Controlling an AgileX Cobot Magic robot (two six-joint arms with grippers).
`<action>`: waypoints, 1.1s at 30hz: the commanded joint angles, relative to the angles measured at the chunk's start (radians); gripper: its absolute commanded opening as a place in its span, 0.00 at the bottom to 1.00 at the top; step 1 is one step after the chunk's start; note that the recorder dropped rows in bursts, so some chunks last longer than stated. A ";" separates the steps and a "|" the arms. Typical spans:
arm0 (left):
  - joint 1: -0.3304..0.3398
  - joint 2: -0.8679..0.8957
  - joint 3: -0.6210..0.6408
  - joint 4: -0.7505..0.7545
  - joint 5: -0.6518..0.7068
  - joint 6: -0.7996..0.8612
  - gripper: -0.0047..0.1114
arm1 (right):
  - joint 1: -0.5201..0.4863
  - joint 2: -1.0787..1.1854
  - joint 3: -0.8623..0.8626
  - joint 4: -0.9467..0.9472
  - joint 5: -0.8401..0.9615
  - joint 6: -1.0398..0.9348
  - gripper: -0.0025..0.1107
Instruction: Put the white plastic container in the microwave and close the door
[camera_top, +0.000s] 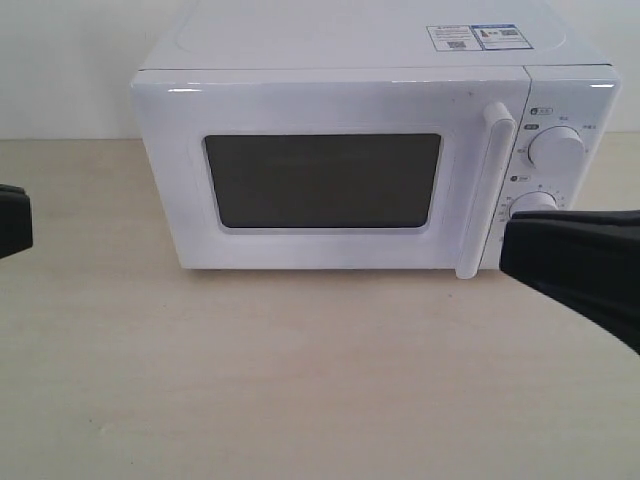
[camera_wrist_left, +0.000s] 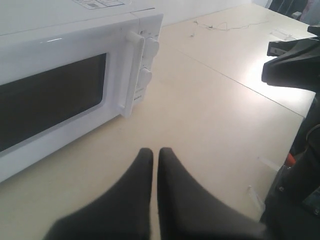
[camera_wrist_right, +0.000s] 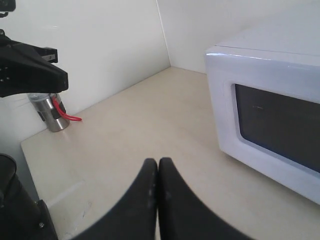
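Microwave (camera_top: 350, 45) on table (camera_top: 300, 380), door (camera_top: 330, 105) shut — I cannot make out the white plastic container through its dark window (camera_top: 322, 180). Left gripper (camera_wrist_left: 155, 156) and right gripper (camera_wrist_right: 158, 167) — both clenched, empty, cut off at exterior edges.

1. Bright, even light is given from above; the white microwave (camera_top: 330, 100) is almost washed out against the wall (camera_top: 60, 70).
2. Only a thin, soft shadow is cast on the table (camera_top: 300, 380) under its front edge.
3. Short glare streaks are seen along its upper front edge.
4. The left gripper (camera_wrist_left: 155, 151) and right gripper (camera_wrist_right: 157, 161) are rendered soft and out of focus in the wrist views.
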 joint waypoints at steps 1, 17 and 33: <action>-0.004 -0.009 0.005 0.001 -0.009 0.000 0.08 | -0.002 -0.006 0.006 -0.008 0.003 -0.005 0.02; 0.070 -0.299 0.005 0.110 -0.132 0.050 0.08 | -0.002 -0.006 0.006 -0.008 0.003 -0.005 0.02; 0.240 -0.597 0.005 0.411 0.016 0.048 0.08 | -0.002 -0.006 0.006 -0.008 0.003 -0.005 0.02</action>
